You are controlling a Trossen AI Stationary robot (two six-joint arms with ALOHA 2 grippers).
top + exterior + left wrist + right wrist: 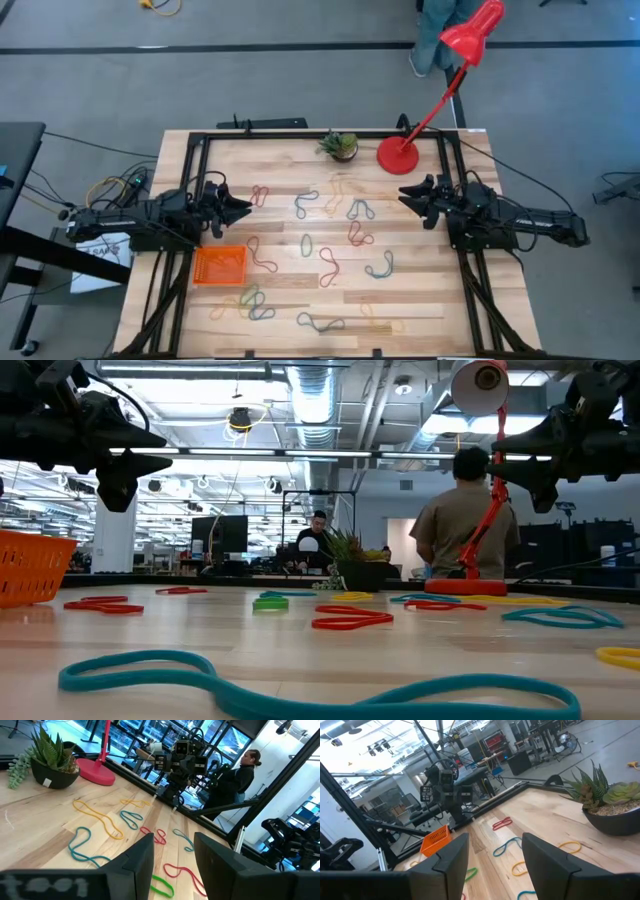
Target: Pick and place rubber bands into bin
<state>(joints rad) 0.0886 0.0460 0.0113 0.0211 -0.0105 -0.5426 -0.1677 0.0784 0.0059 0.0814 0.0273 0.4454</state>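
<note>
Several rubber bands lie flat and scattered over the wooden table: red [260, 194], teal [306, 203], yellow [338, 187], green [307, 243] and others near the front edge [320, 322]. The orange bin [219, 265] stands on the table at the left, near the front. My left gripper [243, 206] hovers open above the table's left side, beyond the bin; its fingers [172, 865] hold nothing. My right gripper [405, 196] hovers open at the right side, near the red lamp base; its fingers [492, 860] hold nothing.
A red desk lamp stands with its round base [398, 155] at the far right of the table; a small potted plant [340, 146] stands beside it. A black frame [300, 135] runs round the table's edges. A person [465, 520] stands beyond the far edge.
</note>
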